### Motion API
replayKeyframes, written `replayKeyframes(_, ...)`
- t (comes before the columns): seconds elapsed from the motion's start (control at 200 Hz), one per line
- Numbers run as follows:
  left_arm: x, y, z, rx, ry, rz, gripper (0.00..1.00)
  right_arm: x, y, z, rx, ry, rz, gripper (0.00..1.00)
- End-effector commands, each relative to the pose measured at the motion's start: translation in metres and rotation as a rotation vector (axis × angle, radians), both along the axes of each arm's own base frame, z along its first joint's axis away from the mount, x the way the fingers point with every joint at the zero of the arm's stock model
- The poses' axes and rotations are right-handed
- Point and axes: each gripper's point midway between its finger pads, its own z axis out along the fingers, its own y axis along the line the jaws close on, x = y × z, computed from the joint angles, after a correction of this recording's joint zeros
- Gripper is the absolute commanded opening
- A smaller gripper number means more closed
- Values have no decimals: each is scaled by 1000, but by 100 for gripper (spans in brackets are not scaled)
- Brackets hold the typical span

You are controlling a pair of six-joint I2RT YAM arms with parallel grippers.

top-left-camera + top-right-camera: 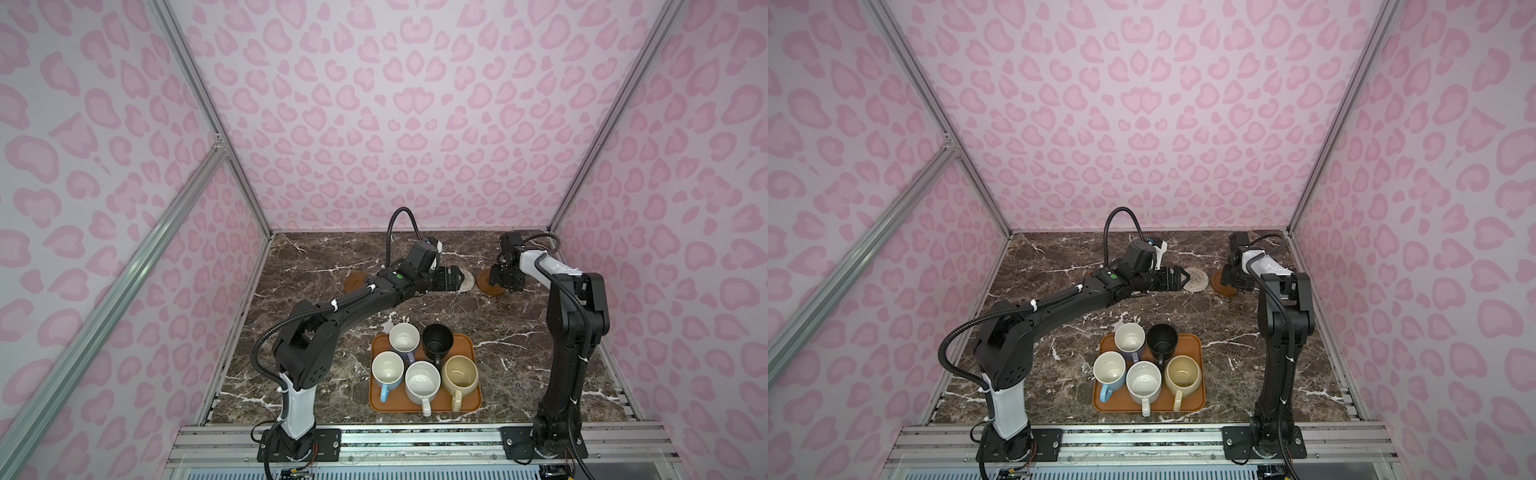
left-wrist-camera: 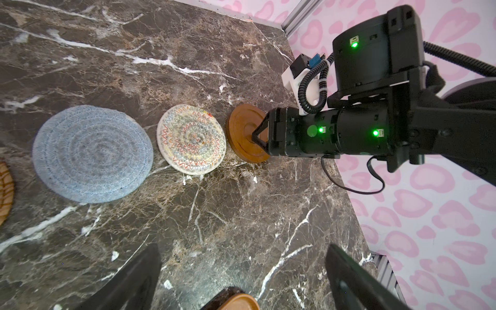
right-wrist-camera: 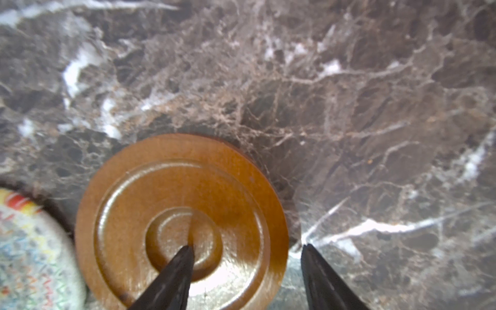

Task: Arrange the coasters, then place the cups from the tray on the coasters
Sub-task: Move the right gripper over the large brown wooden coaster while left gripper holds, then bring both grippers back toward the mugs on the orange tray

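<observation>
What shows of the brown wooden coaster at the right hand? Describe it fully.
The brown wooden coaster is a smooth, glossy round disc with turned concentric rings and a shallow centre recess. It appears to lie flat on the marble table, at the right end of the row, a narrow gap from the cream woven coaster. The right hand is open astride its rim: one fingertip in the recess, the other beyond the edge.

Pink leopard-print walls (image 1: 415, 124) surround a dark, white-veined marble tabletop (image 1: 519, 374).
</observation>
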Motion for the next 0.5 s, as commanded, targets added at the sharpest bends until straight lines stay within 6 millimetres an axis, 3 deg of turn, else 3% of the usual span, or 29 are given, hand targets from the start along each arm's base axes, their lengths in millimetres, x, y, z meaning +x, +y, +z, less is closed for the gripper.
replayKeyframes(0.0, 0, 3, 11, -9, -33, 7, 97, 0, 4, 2, 0, -11, 3, 71)
replayKeyframes(0.275, -4, 16, 22, -12, -62, 38, 97, 0, 10, 45, -11, -104, 16, 77)
replayKeyframes(0.375, -8, 27, 28, 4, -73, 68, 97, -3, 19, 74, 0, -172, 29, 91)
replayKeyframes(0.415, -10, 32, 32, 4, -85, 78, 97, -14, 24, 75, 3, -169, 42, 99)
replayKeyframes(0.495, -16, 43, 45, 1, -111, 94, 97, -26, 36, 95, 17, -215, 72, 99)
